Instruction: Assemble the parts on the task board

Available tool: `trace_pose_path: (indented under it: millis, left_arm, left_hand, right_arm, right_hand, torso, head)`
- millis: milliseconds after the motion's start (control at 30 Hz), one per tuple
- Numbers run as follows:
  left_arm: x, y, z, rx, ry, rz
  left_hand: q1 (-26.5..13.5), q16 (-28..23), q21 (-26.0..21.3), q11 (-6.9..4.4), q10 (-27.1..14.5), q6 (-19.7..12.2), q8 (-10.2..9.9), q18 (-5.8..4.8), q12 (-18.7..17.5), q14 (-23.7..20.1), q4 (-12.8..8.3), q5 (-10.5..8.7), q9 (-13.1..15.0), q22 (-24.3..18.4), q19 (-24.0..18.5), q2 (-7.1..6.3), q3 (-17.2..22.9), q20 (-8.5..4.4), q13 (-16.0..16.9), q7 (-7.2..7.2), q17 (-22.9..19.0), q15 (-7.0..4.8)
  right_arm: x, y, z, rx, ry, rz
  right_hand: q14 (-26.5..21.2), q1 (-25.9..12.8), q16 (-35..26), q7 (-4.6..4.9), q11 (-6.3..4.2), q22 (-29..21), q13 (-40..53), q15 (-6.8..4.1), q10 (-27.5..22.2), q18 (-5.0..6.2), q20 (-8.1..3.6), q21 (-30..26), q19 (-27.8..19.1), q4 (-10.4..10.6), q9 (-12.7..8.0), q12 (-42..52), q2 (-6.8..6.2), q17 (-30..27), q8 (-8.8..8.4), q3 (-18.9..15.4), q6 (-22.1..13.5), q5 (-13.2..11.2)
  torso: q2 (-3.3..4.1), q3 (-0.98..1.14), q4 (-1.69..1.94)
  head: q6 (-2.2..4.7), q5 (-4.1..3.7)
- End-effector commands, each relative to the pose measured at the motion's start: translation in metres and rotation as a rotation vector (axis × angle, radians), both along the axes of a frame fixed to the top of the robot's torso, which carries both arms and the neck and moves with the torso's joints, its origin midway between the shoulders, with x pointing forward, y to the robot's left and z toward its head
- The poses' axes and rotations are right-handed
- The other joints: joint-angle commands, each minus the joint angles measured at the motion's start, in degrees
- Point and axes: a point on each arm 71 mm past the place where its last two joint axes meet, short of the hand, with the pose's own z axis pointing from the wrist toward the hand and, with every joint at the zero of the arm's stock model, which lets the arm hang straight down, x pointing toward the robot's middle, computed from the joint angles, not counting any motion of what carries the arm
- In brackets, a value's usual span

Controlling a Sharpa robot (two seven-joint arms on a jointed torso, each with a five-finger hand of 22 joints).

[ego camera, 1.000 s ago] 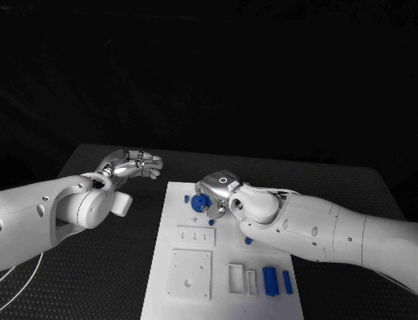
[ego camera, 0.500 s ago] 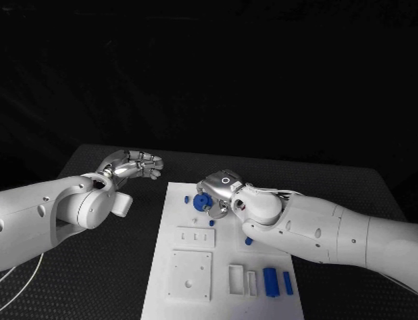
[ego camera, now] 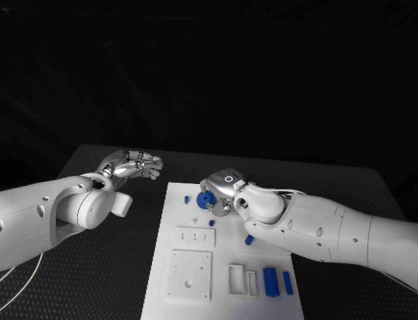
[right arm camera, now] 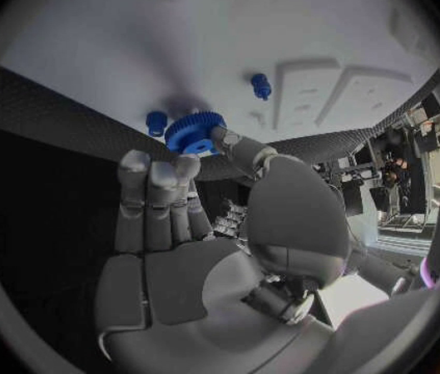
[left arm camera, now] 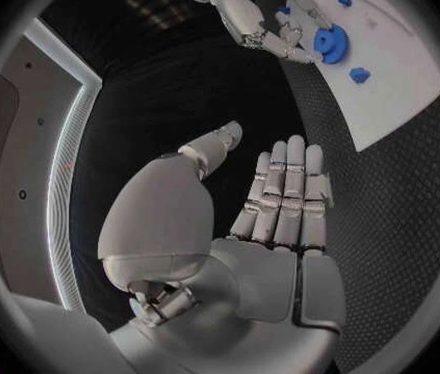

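Silver and idle, our left hand (ego camera: 132, 164) hangs over the dark surface (ego camera: 113, 267) left of the task board (ego camera: 195, 293), fingers loosely curled, holding nothing. At the board's far end our right hand (ego camera: 221, 193) pinches a blue gear (ego camera: 203, 201). Near-right, blue bars (ego camera: 277, 281) lie loose, so we judge most assembly remains.

Two glossy white arms with rounded shells and small dark screw holes, each ending in a silver segmented robot hand (ego camera: 132, 164) (ego camera: 221, 190).
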Motion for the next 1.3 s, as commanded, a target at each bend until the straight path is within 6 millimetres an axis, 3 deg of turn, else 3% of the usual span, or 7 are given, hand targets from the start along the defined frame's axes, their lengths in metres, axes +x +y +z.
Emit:
trace_pose_path:
  millis: [33,400,700,1300]
  left_arm:
    - [0.000,-0.002,0.001,-0.002,-0.007,-0.010]
    - [0.000,-0.001,0.001,-0.002,-0.007,-0.009]
    - [0.000,-0.001,0.001,-0.001,-0.007,-0.008]
    - [0.000,0.000,0.001,-0.001,-0.007,-0.008]
  left_hand:
    - [-0.6,0.0,0.1,0.09,-0.4,-0.3,-0.3,0.95,-0.3,0.0,0.0,-0.25,0.1,1.1,-0.3,0.18,0.4,0.07,0.0,-0.08,0.1,-0.09]
    - [-0.6,0.0,0.1,0.09,-0.4,-0.3,-0.3,0.95,-0.3,0.0,0.0,-0.25,0.1,1.1,-0.3,0.17,0.4,0.07,0.0,-0.08,0.1,-0.09]
    - [-0.6,0.0,0.1,0.10,-0.4,-0.3,-0.3,0.95,-0.3,0.0,0.0,-0.25,0.1,1.1,-0.3,0.15,0.4,0.08,0.0,-0.06,0.1,-0.09]
    - [-0.6,0.0,0.1,0.11,-0.4,-0.4,-0.3,0.94,-0.3,0.0,0.0,-0.25,0.1,1.1,-0.4,0.15,0.4,0.08,0.0,-0.03,0.1,-0.08]
  right_arm:
    - [0.001,-0.003,-0.003,-0.031,0.011,-0.013]
    - [0.005,-0.007,-0.009,-0.066,0.076,-0.030]
    - [0.008,-0.013,-0.013,-0.088,0.107,-0.056]
    - [0.005,-0.011,-0.013,-0.073,0.121,-0.040]
  right_hand:
    - [-0.3,0.0,-0.2,-0.87,-2.09,0.1,-0.1,-0.24,-2.9,2.59,-0.22,0.2,0.0,-0.2,0.1,-0.3,-0.36,0.1,-0.32,0.2,9.9,-0.1]
    - [-0.4,-0.3,-0.3,-0.78,-2.00,0.1,-0.1,-0.16,-3.0,2.59,-0.15,0.2,-0.2,-0.4,0.1,-0.4,-0.35,0.1,-0.47,0.0,9.7,-0.1]
    - [-1.4,-1.6,-1.3,0.25,-1.03,0.1,0.1,0.73,-4.6,2.59,0.38,-0.5,-1.6,-1.8,-0.4,-0.7,-0.32,-0.1,-2.06,-2.2,7.3,-0.1]
    - [-1.5,-1.7,-1.4,0.32,-0.94,0.1,0.2,0.83,-4.8,2.59,0.48,-0.6,-1.7,-2.0,-0.4,-0.6,-0.29,-0.1,-2.13,-2.3,7.3,0.0]
  torso:
    - [-0.02,-0.02,0.06]
    - [-0.01,-0.06,-0.03]
    - [-0.02,-0.07,0.03]
    - [-0.04,-0.06,0.03]
  head:
    - [-0.02,-0.04]
    - [-0.16,-0.03]
    - [-0.33,-0.08]
    - [-0.51,-0.09]
